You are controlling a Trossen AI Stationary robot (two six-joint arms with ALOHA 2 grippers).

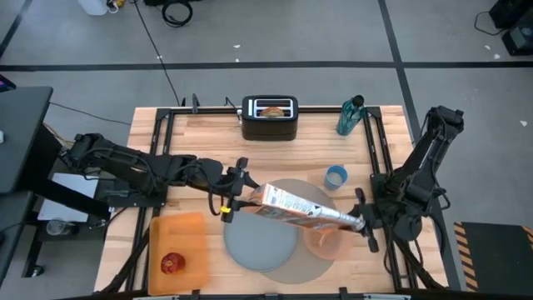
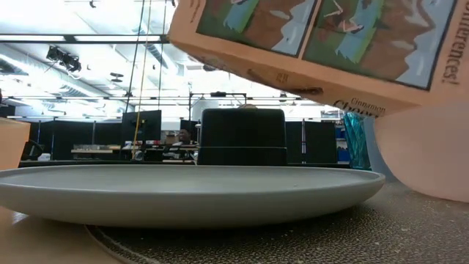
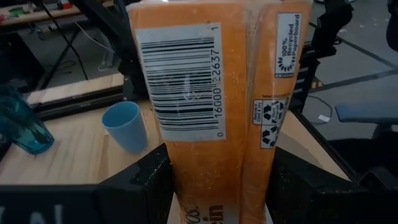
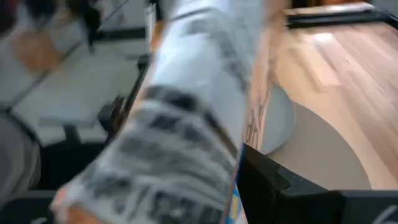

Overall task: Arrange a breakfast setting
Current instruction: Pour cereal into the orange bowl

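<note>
High view: I have a cereal box [image 1: 287, 206] slung between the two arms, lying tilted over the middle of the table. Left gripper [image 1: 236, 193] is clamped on the box's base end at about 9 o'clock from the mat; the left wrist view shows its fingers [image 3: 140, 183] pressed on both flanks of the box. Right gripper [image 1: 364, 223] has hold of the silver inner bag end, at 3 o'clock, just past the rim of the pink bowl [image 1: 323, 240]. The right wrist view is smeared, so how firmly it pinches the bag I cannot tell.

Setting as it lies: grey mat [image 1: 306, 267] at table centre-front, blue-grey plate [image 1: 260, 242] on its 9 o'clock side, bowl on its 3 o'clock edge. Apple [image 1: 172, 264] sits on the orange board [image 1: 190, 236] at 8 o'clock. Bagel half [image 1: 271, 110] is in the toaster [image 1: 270, 118] at 12 o'clock. Blue cup [image 1: 336, 177] and a teal bottle [image 1: 351, 115] toward 1 o'clock. No spoon seen.

Risks, my read:
- Bag mouth sits near the bowl's rim rather than its middle; cereal may spill onto the mat.
- Two arms on one box: any mismatch in motion could tear the bag or pull it from the box.
- In the low view, the box hangs close over the bowl; dropping it further could knock the bowl.
</note>
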